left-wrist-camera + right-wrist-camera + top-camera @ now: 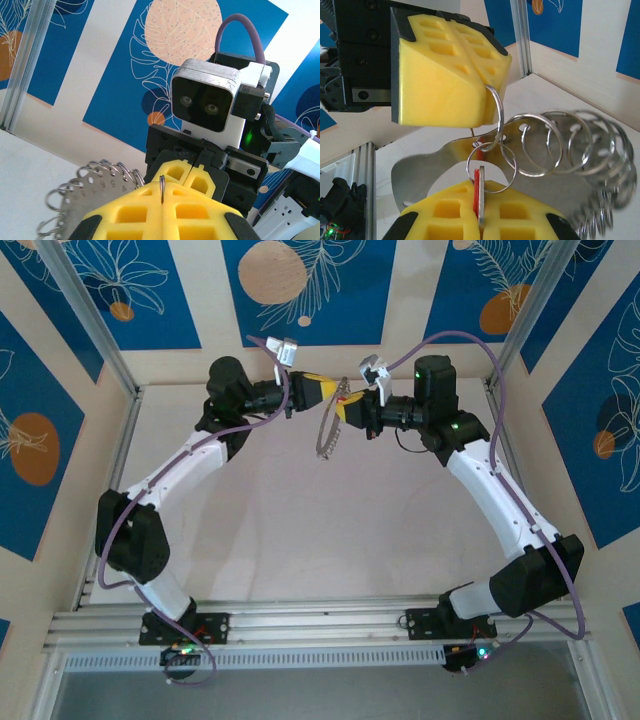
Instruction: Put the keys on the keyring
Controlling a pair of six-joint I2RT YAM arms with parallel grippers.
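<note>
Right gripper [480, 220] pinches your red key [476, 190], just beside the left gripper [475, 70] clamped on a keyring loop [500, 117]. Bare table [300, 530] below, walls [50, 360] seemingly well apart.

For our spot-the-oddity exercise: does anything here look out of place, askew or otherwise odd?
Yes: the metal plate lined with split rings hangs in mid-air between the arms, not on the table. It seems to dangle from one ring pinched by the left tool, while the right tool grips the red key edge-on just below.
</note>
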